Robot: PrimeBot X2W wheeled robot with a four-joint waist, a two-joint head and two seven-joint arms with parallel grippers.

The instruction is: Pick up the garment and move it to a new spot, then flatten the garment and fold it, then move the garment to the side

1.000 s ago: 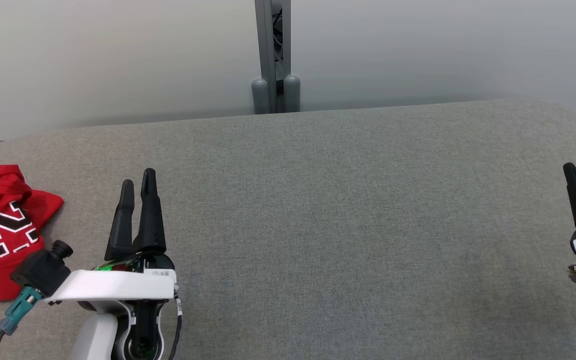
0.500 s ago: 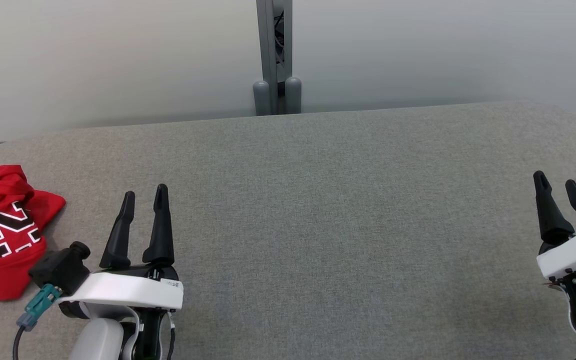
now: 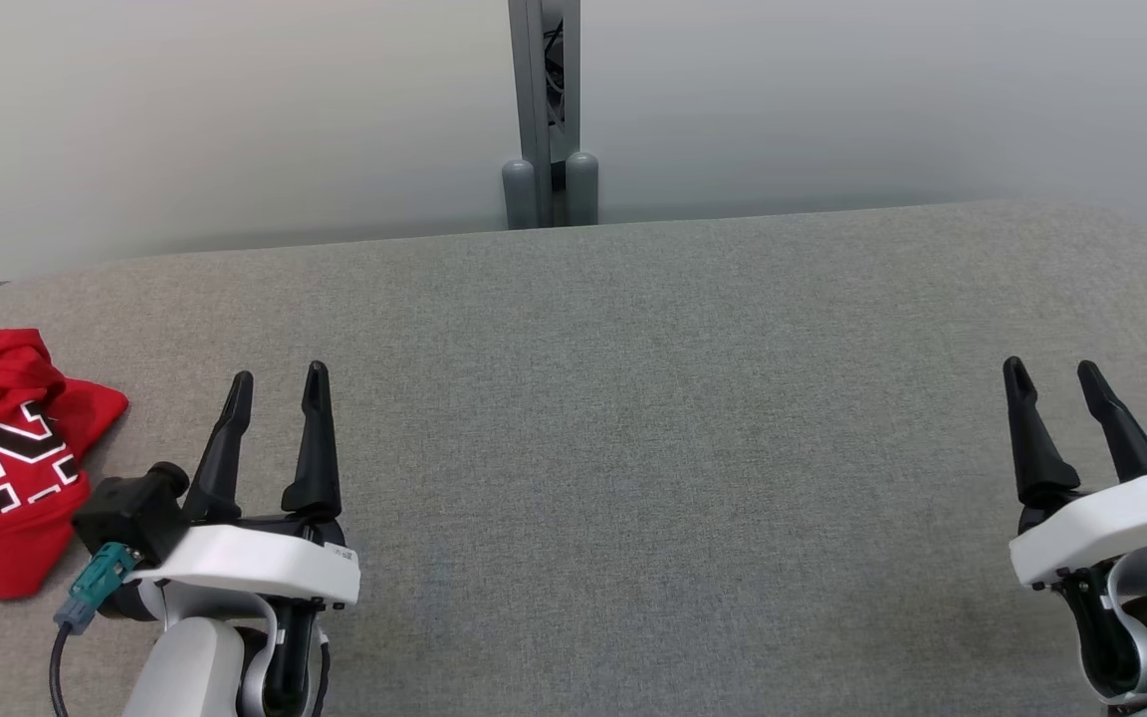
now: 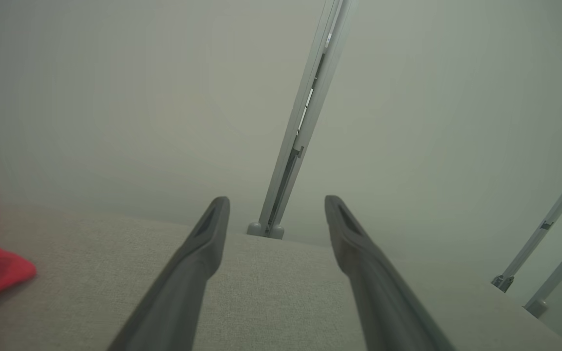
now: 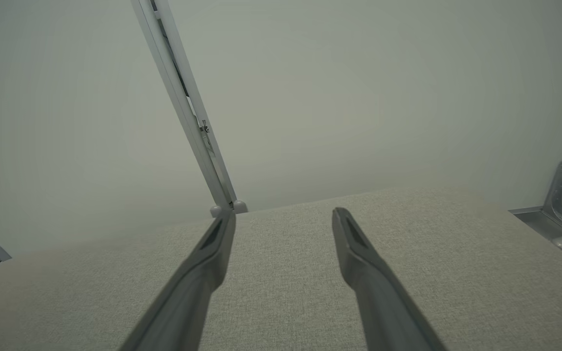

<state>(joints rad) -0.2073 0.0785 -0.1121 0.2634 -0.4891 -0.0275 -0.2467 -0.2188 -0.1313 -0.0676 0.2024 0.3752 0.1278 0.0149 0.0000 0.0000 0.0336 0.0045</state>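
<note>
Nearest, at the lower left of the head view, the left arm's white wrist housing sits low over the grey fabric bench (image 3: 633, 418), with a black camera stub and a teal cable plug (image 3: 96, 588) on its outer side. From it the left gripper (image 3: 278, 376) points straight away from the robot, its two long dark fingers spread apart and holding nothing. At the lower right the right gripper (image 3: 1050, 366) takes a matching pose, fingers leaning slightly toward the left, likewise parted and holding nothing. Neither wrist touches the cloth surface.

Just outboard of the left wrist, the red garment (image 3: 6, 468) lies crumpled at the bench's left edge, a white-and-black numeral facing up; it is apart from the left fingers. The left wrist view catches its red edge at the far left.

Beyond the bench's rounded far edge, a grey metal post (image 3: 544, 100) with two round feet stands against a pale wall (image 3: 235, 119).
</note>
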